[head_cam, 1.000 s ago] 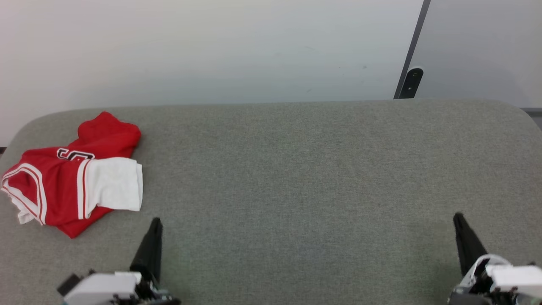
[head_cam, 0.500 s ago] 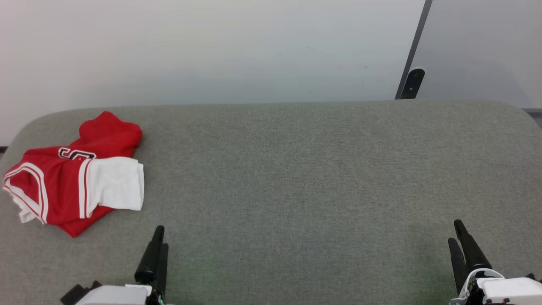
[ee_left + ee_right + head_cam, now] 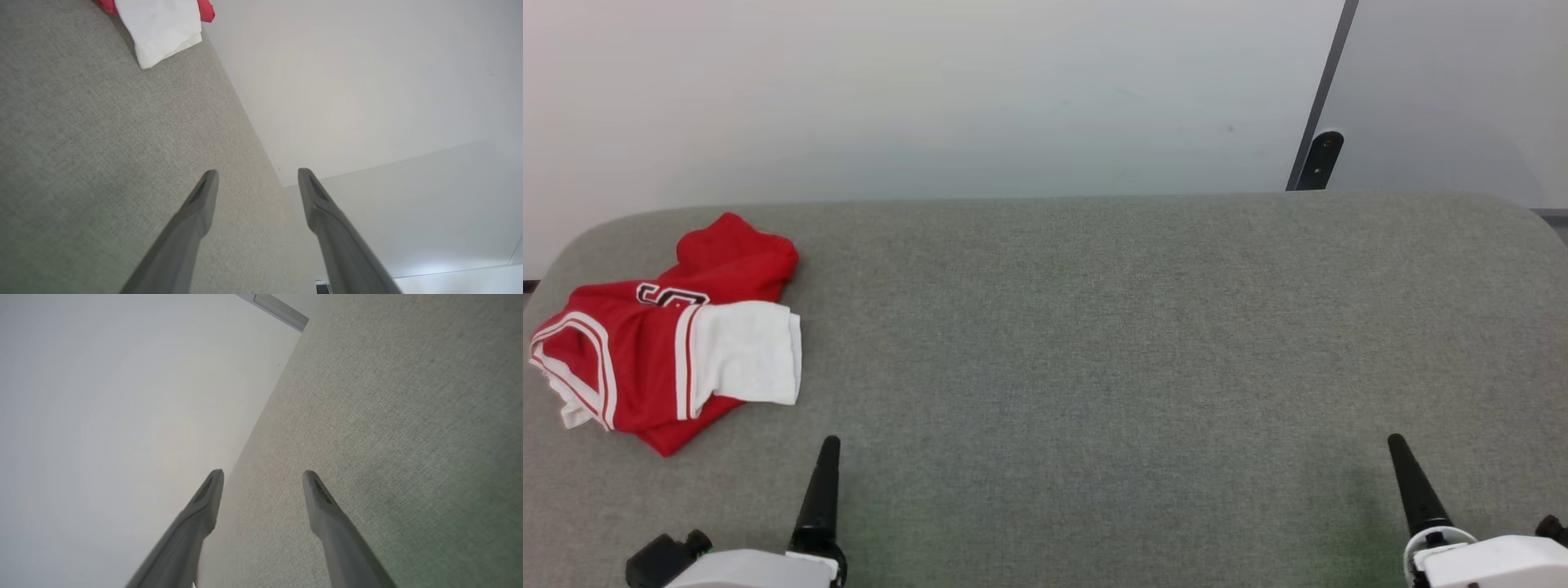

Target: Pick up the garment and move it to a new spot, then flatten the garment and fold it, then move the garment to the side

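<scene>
Head view | garment (image 3: 662, 359) is lying bunched at the frame's left on the table (image 3: 1094, 327); left gripper (image 3: 257, 179) and right gripper (image 3: 263, 477) are gaping, holding nothing | risk: maybe pinching one loose layer; it could be slipping out

I see the counter (image 3: 1094, 327) covered in coarse, matt grey woven cloth. The garment (image 3: 637, 367) is smooth, matt cloth. The left claw (image 3: 257, 173) and right claw (image 3: 263, 473) look like matt dark plastic.
</scene>
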### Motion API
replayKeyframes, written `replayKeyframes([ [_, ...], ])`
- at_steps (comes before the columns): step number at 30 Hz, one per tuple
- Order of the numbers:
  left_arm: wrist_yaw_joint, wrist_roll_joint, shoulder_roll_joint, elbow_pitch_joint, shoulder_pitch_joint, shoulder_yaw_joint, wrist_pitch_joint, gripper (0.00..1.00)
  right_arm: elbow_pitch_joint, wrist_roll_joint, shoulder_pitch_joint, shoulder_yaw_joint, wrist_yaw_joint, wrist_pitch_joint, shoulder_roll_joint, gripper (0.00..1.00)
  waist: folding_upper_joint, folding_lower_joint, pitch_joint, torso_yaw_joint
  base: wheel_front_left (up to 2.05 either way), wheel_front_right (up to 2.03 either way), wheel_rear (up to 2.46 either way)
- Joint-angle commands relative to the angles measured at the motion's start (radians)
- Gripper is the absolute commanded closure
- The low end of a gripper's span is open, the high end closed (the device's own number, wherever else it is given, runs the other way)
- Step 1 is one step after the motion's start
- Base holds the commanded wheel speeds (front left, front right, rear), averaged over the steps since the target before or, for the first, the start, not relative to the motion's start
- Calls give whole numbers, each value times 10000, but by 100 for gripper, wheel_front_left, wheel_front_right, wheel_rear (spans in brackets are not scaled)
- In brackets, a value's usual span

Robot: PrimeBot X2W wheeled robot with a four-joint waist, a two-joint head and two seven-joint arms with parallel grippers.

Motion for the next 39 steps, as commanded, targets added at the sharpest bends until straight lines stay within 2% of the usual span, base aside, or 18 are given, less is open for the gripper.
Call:
replayKeyframes([
  [1, -27, 588, 15, -226, -26, 20, -101, 0, -124, -416, -122, 93, 8, -108, -34, 0, -1, 0, 3, -1, 0, 0, 0],
  [8, -2, 1928, -8, -383, 102, -51, -327, 0, -182, -1678, -142, 432, 8, -328, -234, 0, -1, 0, 13, -10, 0, 0, 0],
  [20, 324, 4224, -16, -638, 247, -226, -740, 0, -335, -3778, -24, 442, 8, -729, -298, 0, -1, 0, 43, -33, 0, 0, 0],
  [31, 527, 5724, -8, -1113, 399, -382, -1082, 0, -541, -5674, 77, 498, 7, -1010, -339, 0, -1, 0, 77, -39, 0, 0, 0],
  [39, 608, 6642, -3, -1232, 573, -442, -1308, 0, -594, -6528, 172, 463, 7, -1182, -289, 0, -1, 0, 60, -46, 0, 0, 0],
])
